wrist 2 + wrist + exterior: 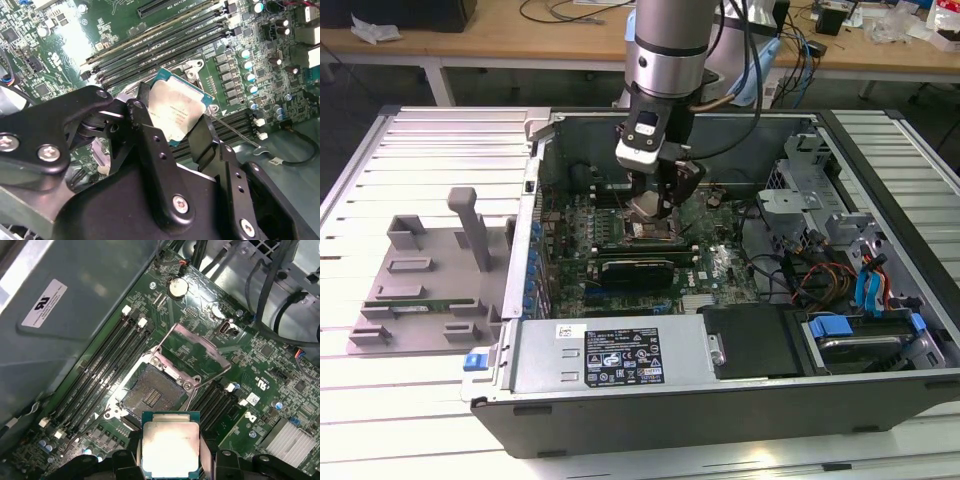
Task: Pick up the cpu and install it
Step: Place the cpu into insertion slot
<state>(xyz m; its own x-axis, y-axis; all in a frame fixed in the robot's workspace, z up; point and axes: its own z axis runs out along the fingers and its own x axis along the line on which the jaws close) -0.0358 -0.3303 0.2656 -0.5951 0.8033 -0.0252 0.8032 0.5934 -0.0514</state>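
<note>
In the exterior view's upper middle, the pincer [655,205] clenches the cpu [646,206] inside the open computer case [720,400]; in the second wrist view its black fingers [150,145] grip the cpu [177,110] by opposite edges; in the first wrist view the cpu [171,445] hangs near the open socket [152,392].

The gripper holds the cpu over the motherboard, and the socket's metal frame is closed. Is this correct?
Not quite. The gripper does hold the cpu over the motherboard, but the first wrist view shows the metal frame swung open and the socket bare.
</note>
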